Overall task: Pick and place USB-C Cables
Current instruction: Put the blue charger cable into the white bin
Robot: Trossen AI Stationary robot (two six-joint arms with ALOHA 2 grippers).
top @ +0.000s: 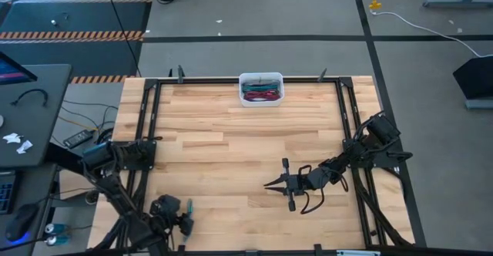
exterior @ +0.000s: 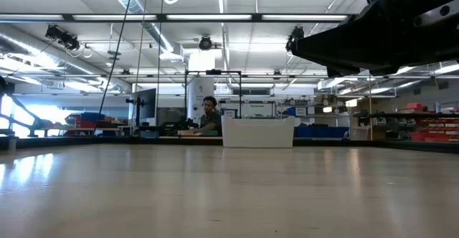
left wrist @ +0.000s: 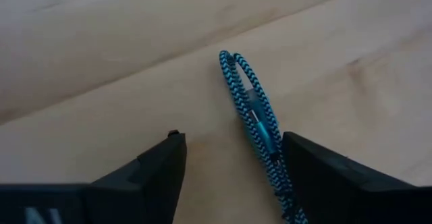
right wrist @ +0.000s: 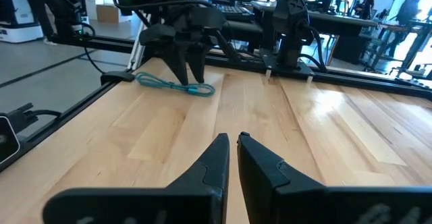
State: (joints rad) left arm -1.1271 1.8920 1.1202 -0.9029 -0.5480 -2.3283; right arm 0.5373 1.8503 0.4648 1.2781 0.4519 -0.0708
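Observation:
A teal braided USB-C cable (left wrist: 251, 99), folded double, lies flat on the wood table near its near-left corner (top: 188, 207). My left gripper (left wrist: 233, 140) points down over it, open, with one finger on each side of the cable; the right wrist view shows this from across the table (right wrist: 174, 84). My right gripper (top: 267, 184) is shut and hovers over the table's near-right part, pointing toward the left arm (right wrist: 233, 139). Several more cables (top: 262, 91), green and magenta among them, lie in a white bin (top: 261, 76) at the far edge. My left gripper comes at the teal cable from above, fingers across it. The cable runs close along the inner side of one finger (left wrist: 317, 173); whether that finger touches it I cannot tell. The cable rests flat on the table.
The white bin (exterior: 257, 133) stands at the middle of the far edge. A black frame rail (top: 348, 125) runs along the table's sides. Bare wood lies between the grippers and the bin. A person (exterior: 209, 116) sits in the room far behind the table.

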